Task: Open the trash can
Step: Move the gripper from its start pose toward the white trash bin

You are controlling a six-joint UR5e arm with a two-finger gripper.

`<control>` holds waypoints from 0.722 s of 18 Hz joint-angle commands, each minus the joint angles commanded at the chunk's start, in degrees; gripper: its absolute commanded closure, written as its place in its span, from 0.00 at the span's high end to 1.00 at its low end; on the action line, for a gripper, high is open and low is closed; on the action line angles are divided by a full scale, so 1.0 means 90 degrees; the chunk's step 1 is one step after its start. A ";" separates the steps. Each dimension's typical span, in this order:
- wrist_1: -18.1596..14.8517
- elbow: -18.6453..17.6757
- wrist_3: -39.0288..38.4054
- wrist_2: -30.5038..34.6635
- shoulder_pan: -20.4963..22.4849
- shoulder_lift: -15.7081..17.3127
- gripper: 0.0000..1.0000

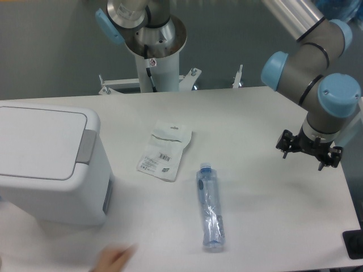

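Observation:
The trash can [48,164] is a large white boxy bin at the left of the table. Its flat white lid [39,141] lies shut. The grey push tab [87,146] is on the lid's right edge, facing the middle of the table. My gripper [309,152] hangs over the right side of the table, far from the bin. Its black fingers show below the wrist. The fingers are open. Nothing is seen in it.
A white plastic packet [164,150] lies flat in the middle of the table. A clear water bottle [210,208] with a blue cap lies on its side in front of it. A blurred hand [113,258] is at the front edge. The arm's base [152,51] stands at the back.

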 joint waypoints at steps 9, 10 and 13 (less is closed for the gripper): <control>-0.0087 0.0010 -0.0282 -0.0010 -0.0253 0.0263 1.00; -0.0156 0.0020 -0.0477 -0.0020 -0.0331 0.0312 1.00; -0.0584 0.0146 -0.1393 -0.0088 -0.0673 0.0459 1.00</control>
